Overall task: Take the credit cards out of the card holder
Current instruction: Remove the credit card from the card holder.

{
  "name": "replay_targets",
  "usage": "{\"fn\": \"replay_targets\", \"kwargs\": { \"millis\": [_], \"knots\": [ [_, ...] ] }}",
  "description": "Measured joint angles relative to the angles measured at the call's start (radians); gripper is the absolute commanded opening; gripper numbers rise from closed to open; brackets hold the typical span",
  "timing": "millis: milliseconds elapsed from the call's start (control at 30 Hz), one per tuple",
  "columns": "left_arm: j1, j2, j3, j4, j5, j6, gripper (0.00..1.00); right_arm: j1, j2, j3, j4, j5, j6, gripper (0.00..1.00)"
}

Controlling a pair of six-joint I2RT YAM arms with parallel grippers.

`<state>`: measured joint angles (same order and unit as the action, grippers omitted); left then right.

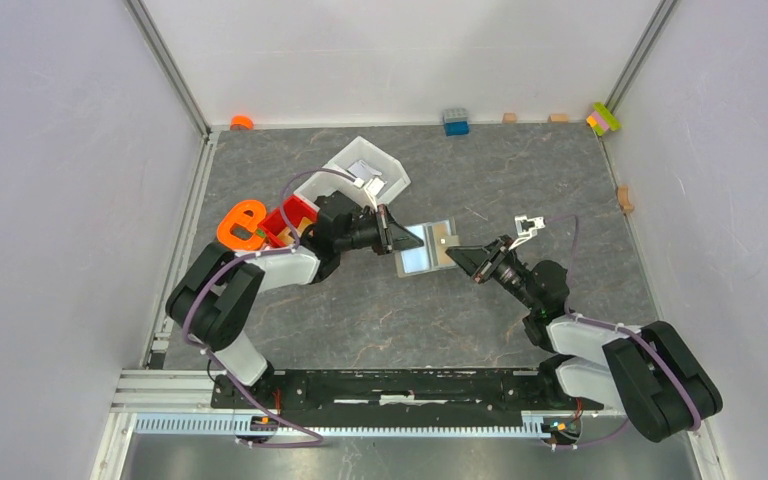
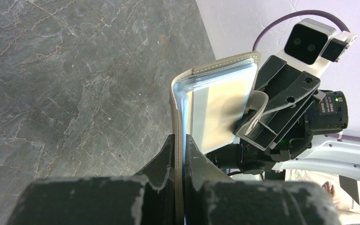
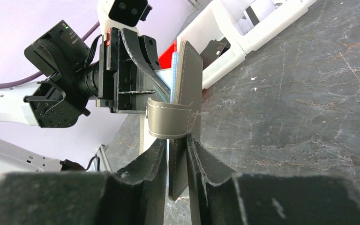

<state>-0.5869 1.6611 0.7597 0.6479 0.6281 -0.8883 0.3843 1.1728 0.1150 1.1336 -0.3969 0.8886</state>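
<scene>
**Card holder pinned between both arms**

Over mid-table, the card holder [image 1: 428,247] is held roughly flat with pale credit cards [image 2: 220,101] inside. The left gripper [image 2: 183,140] is clenched on one flap. The right gripper [image 3: 176,145] straddles the other flap, grip unclear. The white bin [image 1: 360,142] and red bin [image 1: 295,215] crowd the left arm, with the walls well apart.

L gripper [image 1: 403,240] left of card holder [image 1: 428,250], R gripper [image 1: 458,253] right.

We mark a white bin [image 1: 353,150] left of centre, a red bin [image 1: 298,212] beside an orange piece [image 1: 240,225], a blue block [image 1: 455,121] by the far wall.
</scene>
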Motion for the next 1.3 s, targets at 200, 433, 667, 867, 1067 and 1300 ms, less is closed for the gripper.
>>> {"fn": "replay_targets", "kwargs": {
  "millis": [200,433,667,867,1067,1300],
  "knots": [
    [-0.004,-0.040,-0.001,-0.031,-0.027,0.025,0.02,-0.002,-0.003,0.016,-0.018,-0.019,-0.022,0.33],
    [-0.004,-0.046,-0.001,-0.059,-0.043,0.039,0.02,-0.005,-0.013,0.016,-0.037,-0.030,-0.034,0.45],
    [-0.004,-0.047,0.000,-0.087,-0.051,0.050,0.02,-0.005,-0.018,0.016,-0.051,-0.035,-0.044,0.27],
    [-0.004,-0.048,0.000,-0.105,-0.058,0.059,0.02,-0.007,-0.044,0.016,-0.053,-0.023,-0.045,0.24],
    [-0.004,-0.048,0.000,-0.126,-0.073,0.063,0.02,-0.007,-0.047,0.016,-0.046,-0.029,-0.044,0.22],
    [-0.004,-0.048,0.000,-0.121,-0.074,0.063,0.02,-0.007,0.018,0.042,-0.042,-0.066,-0.041,0.19]
  ]
}}
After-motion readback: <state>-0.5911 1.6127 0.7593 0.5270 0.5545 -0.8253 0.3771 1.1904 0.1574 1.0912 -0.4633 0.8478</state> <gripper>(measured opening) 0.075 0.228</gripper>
